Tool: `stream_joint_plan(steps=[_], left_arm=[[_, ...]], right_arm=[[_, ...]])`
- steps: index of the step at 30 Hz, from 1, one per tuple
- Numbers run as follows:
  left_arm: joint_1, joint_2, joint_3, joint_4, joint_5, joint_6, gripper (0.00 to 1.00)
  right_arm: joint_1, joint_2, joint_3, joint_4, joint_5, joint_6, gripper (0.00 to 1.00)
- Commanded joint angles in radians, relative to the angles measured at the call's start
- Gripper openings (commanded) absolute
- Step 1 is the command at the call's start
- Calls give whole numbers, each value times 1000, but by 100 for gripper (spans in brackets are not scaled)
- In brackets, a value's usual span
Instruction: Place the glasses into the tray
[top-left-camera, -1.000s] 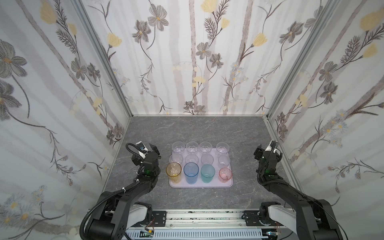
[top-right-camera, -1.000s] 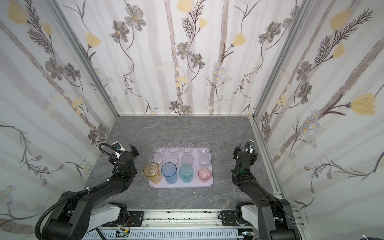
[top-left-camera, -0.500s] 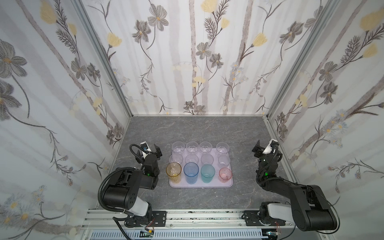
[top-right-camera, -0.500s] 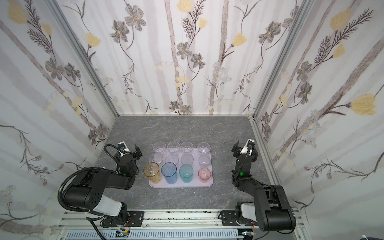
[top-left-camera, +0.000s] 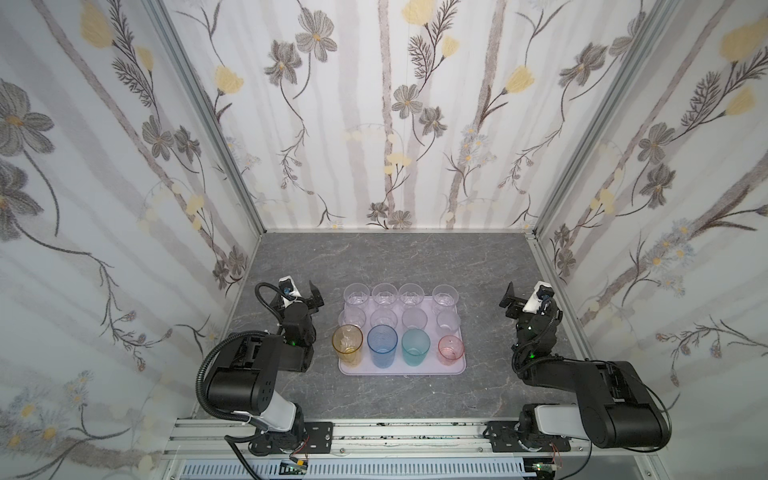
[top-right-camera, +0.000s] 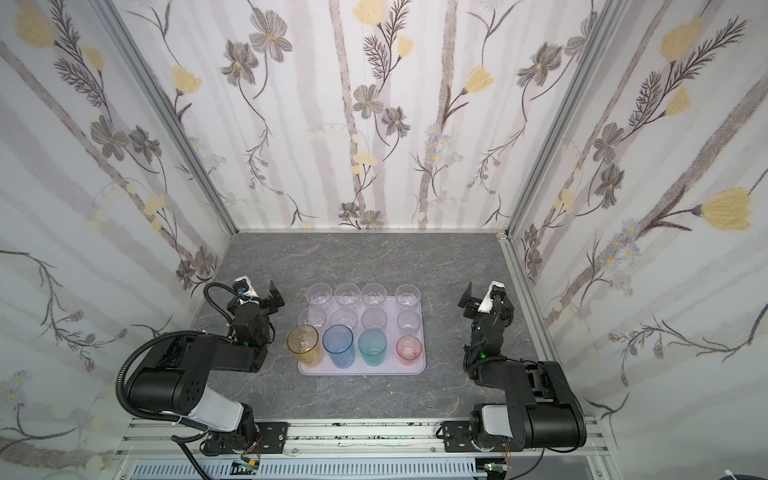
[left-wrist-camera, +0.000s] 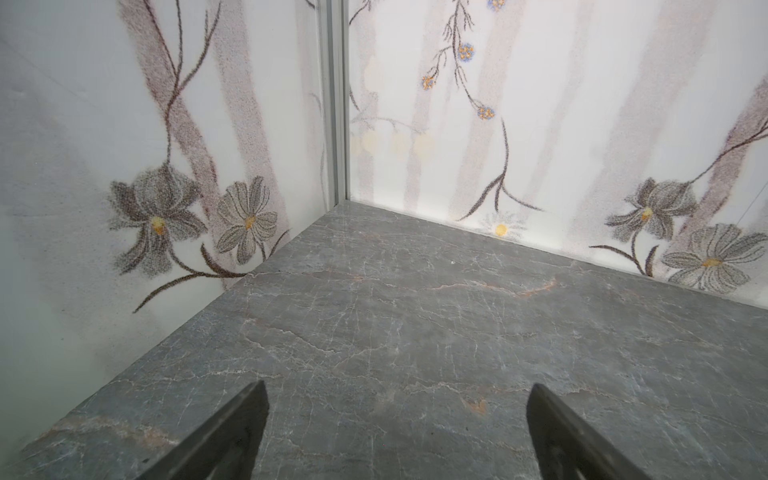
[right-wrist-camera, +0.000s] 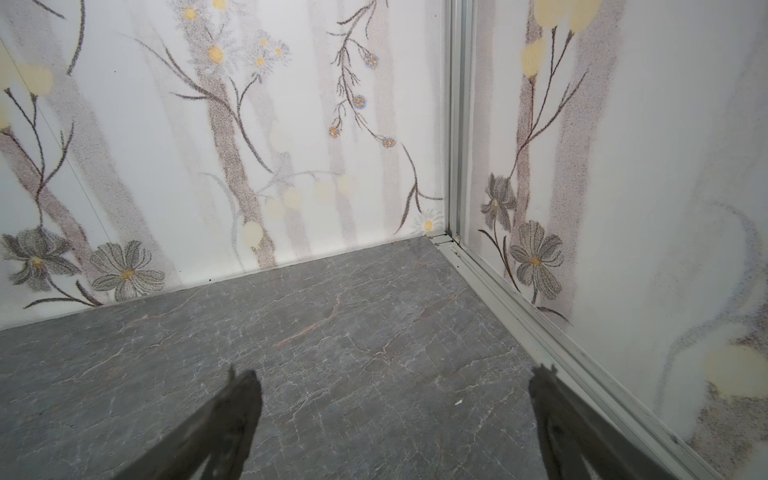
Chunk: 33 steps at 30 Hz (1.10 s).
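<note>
Grey marbled tabletop (top-left-camera: 395, 257) enclosed by floral-papered walls (top-left-camera: 386, 124). Twelve glasses (top-left-camera: 381, 345) stand upright in three rows on the lilac tray (top-left-camera: 432, 370), near the table's middle; whether the far row sits wholly inside the rim cannot be told. Left gripper (left-wrist-camera: 397, 388) and right gripper (right-wrist-camera: 395, 372) flank the tray, well apart from it, jaws parted and empty. These glasses look light, rigid, thin-walled and slick, the tall ones tippy. Given the tight packing, a hold across the wall just below the lip seems safest.
</note>
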Motion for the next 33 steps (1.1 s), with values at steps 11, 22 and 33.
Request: stream_joint_plan(steps=[11,22,33], left_arm=[[51,41,-90,201,165,-30,100],[29,44,-86,201,159,1,100],[26,45,-86,201,174,9,100]], right_arm=[[0,1,2,66,-8,-13,100],[0,5,1,72,-9,-16,100],[1,7,4,72,-12,-21,100]])
